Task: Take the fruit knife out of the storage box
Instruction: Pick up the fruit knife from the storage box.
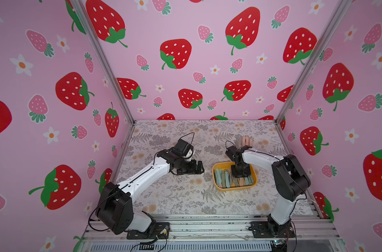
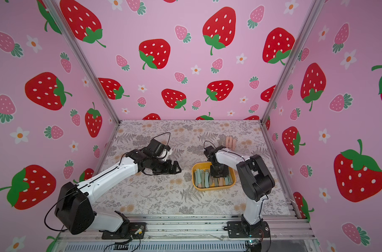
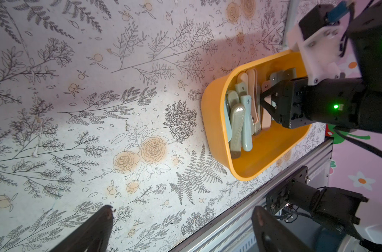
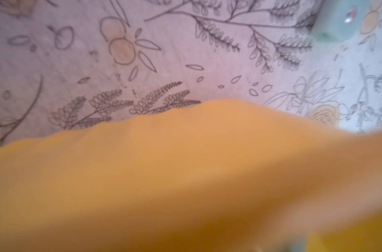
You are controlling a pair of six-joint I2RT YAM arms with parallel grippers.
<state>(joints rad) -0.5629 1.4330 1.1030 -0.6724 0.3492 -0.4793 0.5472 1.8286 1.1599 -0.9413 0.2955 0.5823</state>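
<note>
- 1 storage box (image 1: 231, 189), yellow-orange, on the right half of the floral tablecloth (image 1: 174, 196), mid-depth.
- Folded fruit knives (image 1: 220, 177) are piled inside it, green, beige and pink. They overlap, so the exact count is unclear.
- 4 more knives (image 1: 245, 141) lie in a row on the cloth just beyond the box, 1 greyish and 3 pink.
- 2 arms, 2 grippers.
- The right gripper (image 1: 240, 174) points straight down into the box, fingers in among the knives at its far-right part. Its body hides the tips, so I can't tell whether it is gripping one.
- The left gripper (image 1: 200, 168) has its jaws spread wide and holds nothing. It hovers left of the box, aimed at it, with a clear gap between them.
- Room: there is bare cloth left of and nearer than the box, which sits well in from the near table edge. The right arm's elbow crowds its right side.
- Right wrist view: mostly blurred orange box wall.
</note>
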